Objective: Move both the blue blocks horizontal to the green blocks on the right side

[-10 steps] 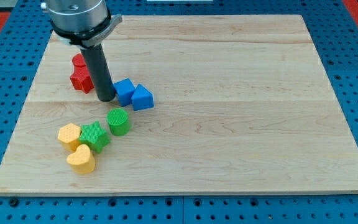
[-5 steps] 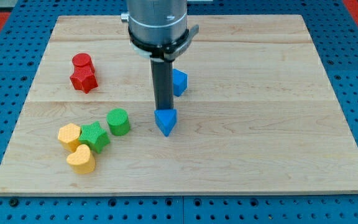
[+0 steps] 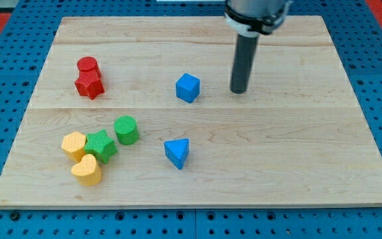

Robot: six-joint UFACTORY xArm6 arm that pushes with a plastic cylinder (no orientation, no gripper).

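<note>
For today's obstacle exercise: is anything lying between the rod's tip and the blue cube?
Nothing visible does. My tip stands on bare board to the view's right of the blue cube, apart from it. The blue triangular block lies lower in the view, outside that line.

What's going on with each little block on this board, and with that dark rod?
my tip: on the board, right of the blue cube, touching no block
blue cube: alone, mid-board
blue triangle: alone, right of the green cylinder
green cylinder: upright, beside the green star
green star: right of the yellow blocks
red blocks: paired, upper left
</note>
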